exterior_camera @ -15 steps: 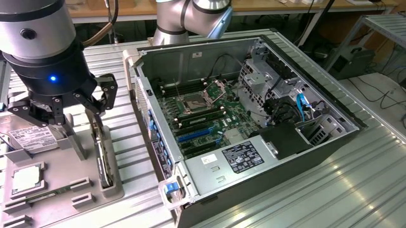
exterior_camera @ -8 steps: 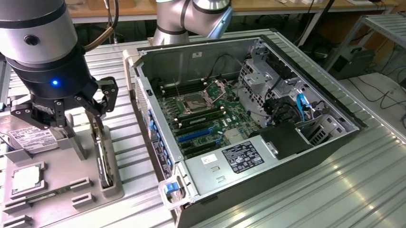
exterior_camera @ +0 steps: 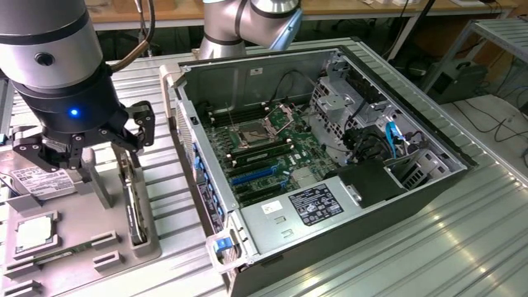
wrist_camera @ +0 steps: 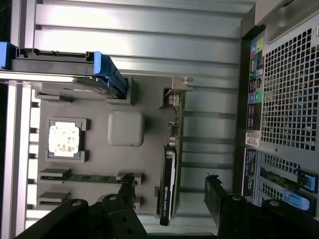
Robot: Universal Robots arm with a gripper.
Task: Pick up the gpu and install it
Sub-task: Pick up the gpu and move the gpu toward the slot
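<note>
1. Hovering above the grey parts tray (exterior_camera: 86, 213), the gripper (exterior_camera: 86, 147) has its jaws spread wide and holds nothing.
2. The gpu (wrist_camera: 169, 164) stands on edge in a tray slot directly beneath the gripper, its length running between the two fingers (wrist_camera: 124, 196); a clear gap shows on each side, with no contact.
3. The silver end bracket (wrist_camera: 175, 94) is at the gpu end farthest from the gripper.
4. Beyond one finger lie a RAM stick (wrist_camera: 92, 177), a processor chip (wrist_camera: 64, 139) and a hard drive (wrist_camera: 60, 67) in a blue carrier.
5. Beyond the other finger stands the open computer case (exterior_camera: 330, 154), apart from the tray.
</note>
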